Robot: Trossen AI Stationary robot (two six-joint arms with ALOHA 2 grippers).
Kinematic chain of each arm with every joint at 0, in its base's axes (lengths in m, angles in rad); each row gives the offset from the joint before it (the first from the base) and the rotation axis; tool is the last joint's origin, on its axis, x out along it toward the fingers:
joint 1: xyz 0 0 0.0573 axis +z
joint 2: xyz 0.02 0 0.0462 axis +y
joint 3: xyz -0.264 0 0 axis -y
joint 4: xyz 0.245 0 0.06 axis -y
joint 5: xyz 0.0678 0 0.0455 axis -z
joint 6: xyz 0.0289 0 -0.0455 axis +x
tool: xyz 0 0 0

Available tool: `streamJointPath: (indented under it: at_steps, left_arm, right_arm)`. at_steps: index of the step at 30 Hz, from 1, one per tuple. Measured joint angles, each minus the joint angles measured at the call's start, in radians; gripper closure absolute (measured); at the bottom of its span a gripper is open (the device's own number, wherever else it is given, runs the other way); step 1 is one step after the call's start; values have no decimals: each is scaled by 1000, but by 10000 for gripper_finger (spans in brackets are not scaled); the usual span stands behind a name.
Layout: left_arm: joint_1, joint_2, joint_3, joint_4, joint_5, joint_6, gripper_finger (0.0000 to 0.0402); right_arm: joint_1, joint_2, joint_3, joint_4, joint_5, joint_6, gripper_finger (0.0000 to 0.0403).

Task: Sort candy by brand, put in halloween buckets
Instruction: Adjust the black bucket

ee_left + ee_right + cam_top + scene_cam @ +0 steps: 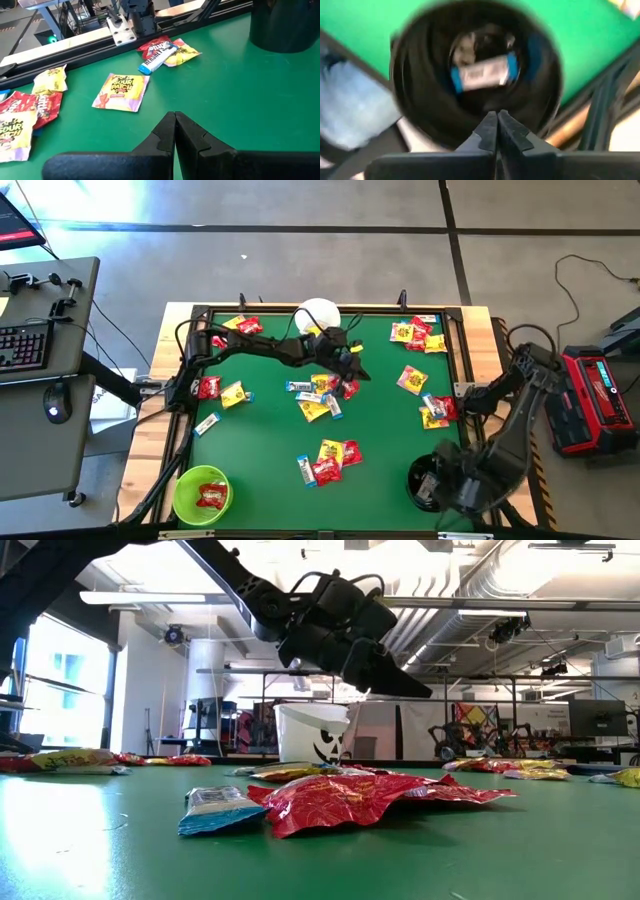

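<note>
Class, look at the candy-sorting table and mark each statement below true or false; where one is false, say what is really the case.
1. The green bucket holds a red packet. True.
2. The left gripper holds a yellow packet. False: it is shut and holds nothing, above the middle of the table.
3. The black bucket has a white-and-blue bar inside. True.
4. The right gripper is over the white bucket. False: it is shut, right above the black bucket at the near right corner.
5. All the candy is sorted. False: many packets are scattered on the green mat.
</note>
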Motion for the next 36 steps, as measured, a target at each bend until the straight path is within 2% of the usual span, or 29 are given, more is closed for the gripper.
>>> streamJointPath:
  at_steps: [5, 9, 13, 17, 24, 36]
  left_arm:
    - [5, 0, 0, 0, 0, -1, 401]
    - [4, 0, 0, 0, 0, -1, 401]
    - [4, 0, 0, 0, 0, -1, 401]
    - [4, 0, 0, 0, 0, -1, 401]
    - [5, 0, 0, -5, -1, 0, 401]
    - [5, 0, 0, -7, -3, 0, 401]
  right_arm:
    - [-127, -2, 0, -56, 114, -200, 403]
    - [-241, -4, -3, -49, 132, -379, 403]
    - [-342, -4, -43, 27, 78, -558, 403]
    - [-402, -3, -85, 98, -2, -660, 403]
    - [-408, -3, -133, 137, -123, -662, 403]
    - [-315, -2, -142, 153, -210, -550, 403]
